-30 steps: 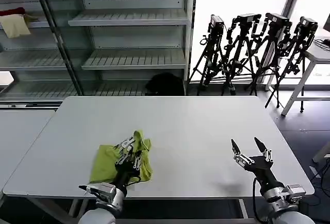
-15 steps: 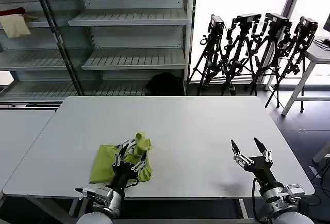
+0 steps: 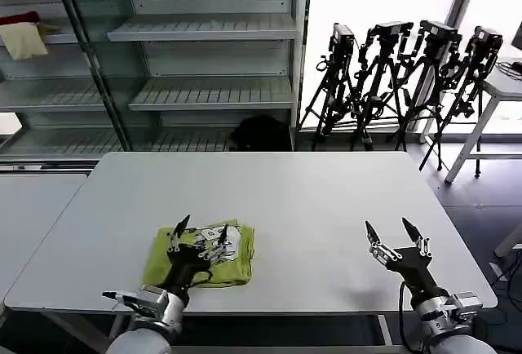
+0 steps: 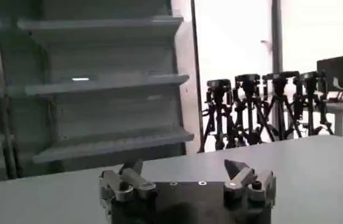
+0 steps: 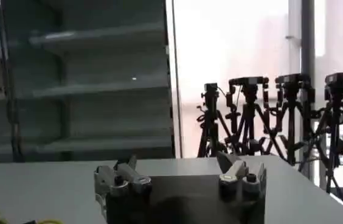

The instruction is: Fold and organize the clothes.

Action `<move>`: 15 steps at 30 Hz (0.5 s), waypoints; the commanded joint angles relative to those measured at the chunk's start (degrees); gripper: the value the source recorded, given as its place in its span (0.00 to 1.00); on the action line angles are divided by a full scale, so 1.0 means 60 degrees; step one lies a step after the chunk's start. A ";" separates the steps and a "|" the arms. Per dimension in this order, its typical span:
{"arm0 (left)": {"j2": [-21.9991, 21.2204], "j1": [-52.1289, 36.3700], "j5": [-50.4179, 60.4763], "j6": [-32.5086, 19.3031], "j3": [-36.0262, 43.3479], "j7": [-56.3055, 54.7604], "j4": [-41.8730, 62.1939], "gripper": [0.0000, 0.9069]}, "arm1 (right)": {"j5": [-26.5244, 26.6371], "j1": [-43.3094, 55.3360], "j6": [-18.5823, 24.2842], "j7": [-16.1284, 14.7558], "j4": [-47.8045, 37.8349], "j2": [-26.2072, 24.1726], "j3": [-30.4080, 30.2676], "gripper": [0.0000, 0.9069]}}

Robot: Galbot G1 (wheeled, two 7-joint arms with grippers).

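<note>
1. T-shirt (image 3: 202, 253) lies flat as a compact folded bundle on the table (image 3: 310, 207), lower left of the head view near the front edge; white print faces up; looks like the fold is done or nearly so.
2. Left gripper (image 3: 200, 238) hovers well above the shirt, fingers spread apart, holding nothing; judged as a release pose, cloth let go so it can settle flat.
3. In the left wrist view the left gripper (image 4: 187, 173) shows both fingers wide apart with bare table beyond; nothing between them.
4. Right gripper (image 3: 394, 241) sits lower right of the head view, well apart from the shirt, fingers splayed and empty; parked out of the way, likely so it doesn't snag the cloth.
5. Right wrist view: right gripper (image 5: 179, 170) spread wide, a sliver of green at the lower left corner.
6. Likely remaining: tidy or square the bundle; risk is a loose edge springing up.
</note>
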 commanded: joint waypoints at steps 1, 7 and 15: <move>0.0573 0.0868 -0.1439 0.0964 -0.1829 -0.0524 0.0047 1.00 | -0.0005 -0.0017 0.0033 -0.0002 -0.0020 -0.0004 0.0014 1.00; 0.0310 0.1383 -0.3124 0.1408 -0.2536 -0.0943 0.0371 1.00 | -0.0036 0.0009 0.0020 -0.0003 -0.0020 -0.0004 -0.0031 1.00; -0.0191 0.0950 -0.3694 0.1544 -0.2392 -0.0673 0.0750 1.00 | -0.0160 -0.0067 -0.0019 -0.0016 0.0146 -0.0033 0.0028 1.00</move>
